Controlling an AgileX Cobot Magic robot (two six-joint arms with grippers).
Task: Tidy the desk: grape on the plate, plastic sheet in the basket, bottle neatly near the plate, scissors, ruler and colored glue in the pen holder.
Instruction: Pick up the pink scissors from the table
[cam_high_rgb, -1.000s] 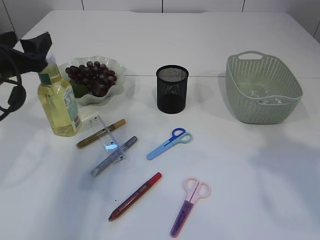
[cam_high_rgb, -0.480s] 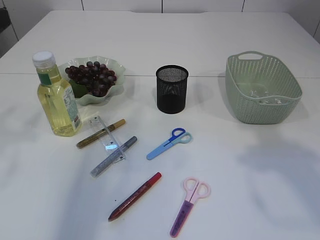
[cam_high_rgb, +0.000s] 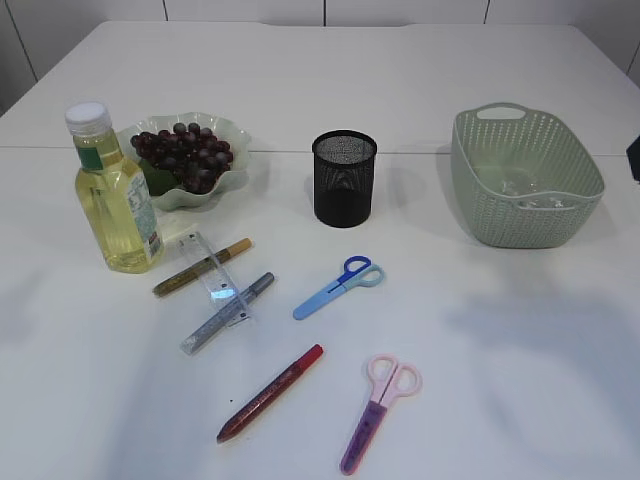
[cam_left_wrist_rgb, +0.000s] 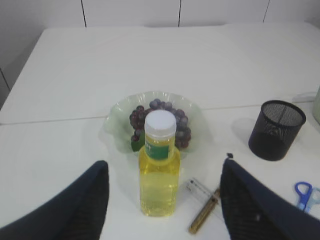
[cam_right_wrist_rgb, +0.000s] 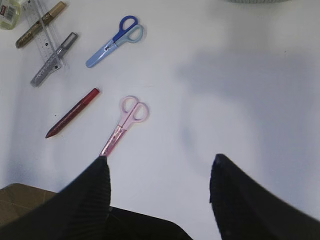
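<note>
A bottle (cam_high_rgb: 113, 195) of yellow liquid stands upright beside the glass plate (cam_high_rgb: 236, 132) that holds the grapes (cam_high_rgb: 185, 155). A clear ruler (cam_high_rgb: 212, 271), gold (cam_high_rgb: 203, 266), silver (cam_high_rgb: 228, 312) and red (cam_high_rgb: 271, 392) glue pens, blue scissors (cam_high_rgb: 338, 286) and pink scissors (cam_high_rgb: 380, 410) lie on the desk. The black mesh pen holder (cam_high_rgb: 344, 178) stands mid-desk. The green basket (cam_high_rgb: 522, 176) holds the clear plastic sheet (cam_high_rgb: 520, 190). My left gripper (cam_left_wrist_rgb: 162, 172) is open, in front of and above the bottle (cam_left_wrist_rgb: 159, 165). My right gripper (cam_right_wrist_rgb: 159, 167) is open and empty, high up to the right of the pink scissors (cam_right_wrist_rgb: 125, 125).
In the right wrist view the desk's front edge and a brown floor (cam_right_wrist_rgb: 20, 202) show at the lower left. A dark part of the right arm (cam_high_rgb: 634, 157) shows at the right edge of the exterior view.
The left arm has let go of the bottle and drawn back out of the exterior view to the left. A dark bit of the right arm has come in at the right edge.
</note>
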